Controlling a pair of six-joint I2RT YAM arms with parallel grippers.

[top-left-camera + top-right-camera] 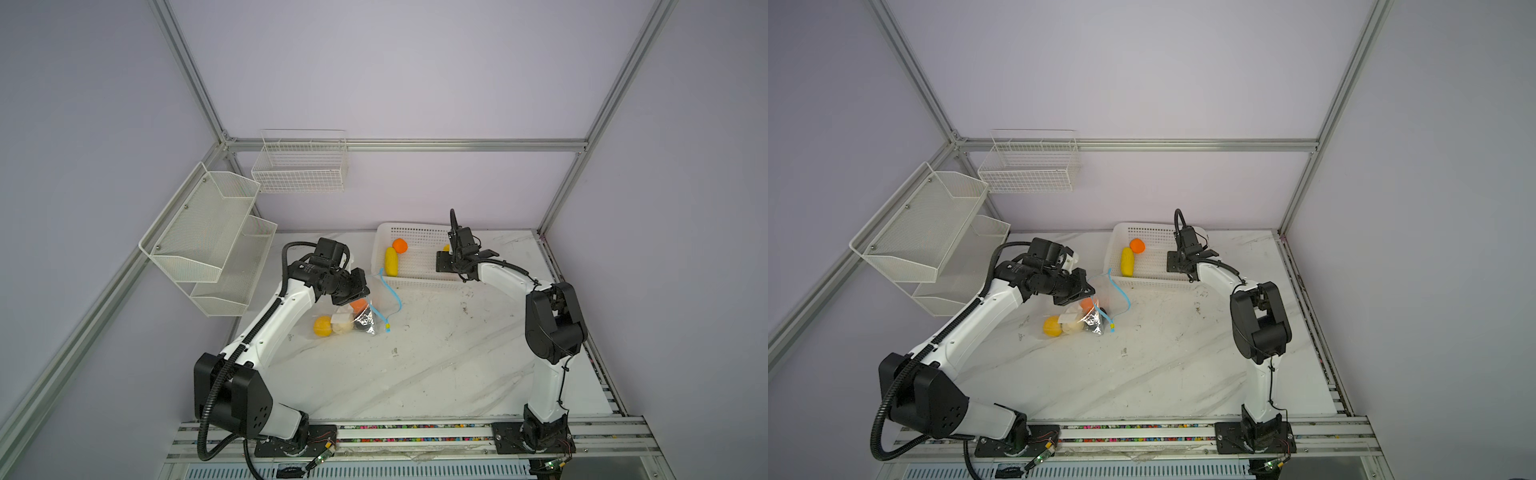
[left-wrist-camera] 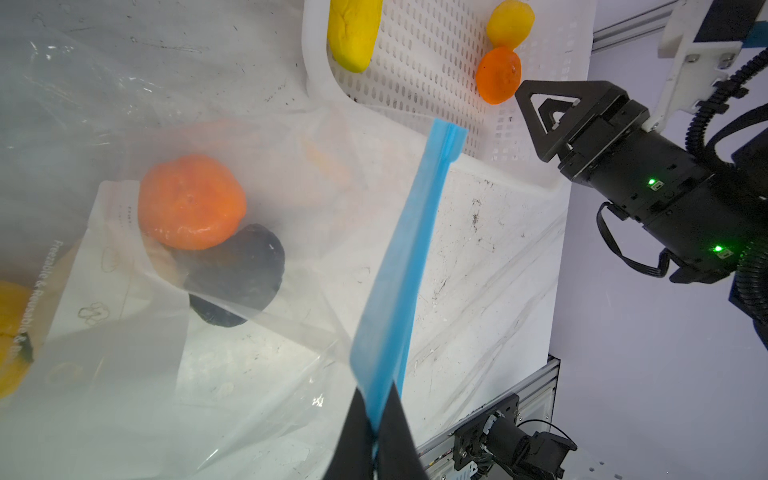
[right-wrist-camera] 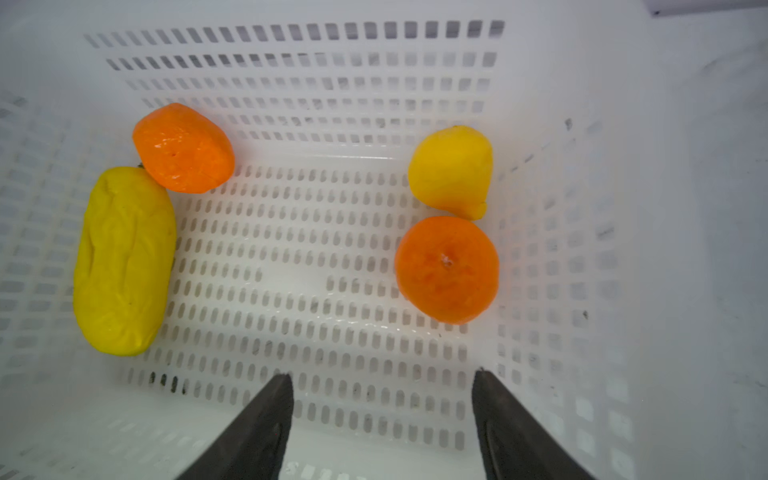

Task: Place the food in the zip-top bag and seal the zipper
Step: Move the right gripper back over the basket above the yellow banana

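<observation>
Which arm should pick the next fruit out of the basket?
Right: the right tool hangs open at the white basket, near an orange ball; the left tool is shut on the zipper.

I have the zip-top bag [image 1: 338, 319] lying on the table [image 1: 415, 365], left of the basket [image 1: 419, 284] and a little in front of it. Four pieces of food [image 1: 323, 326] sit inside the bag — four more in the basket, two by its left wall, two toward its right.

zipper [image 2: 409, 249]: blue | long fruit [image 3: 124, 262]: yellow | basket [image 3: 374, 83]: white, slotted | table [image 1: 415, 353]: white, grey-veined
</observation>
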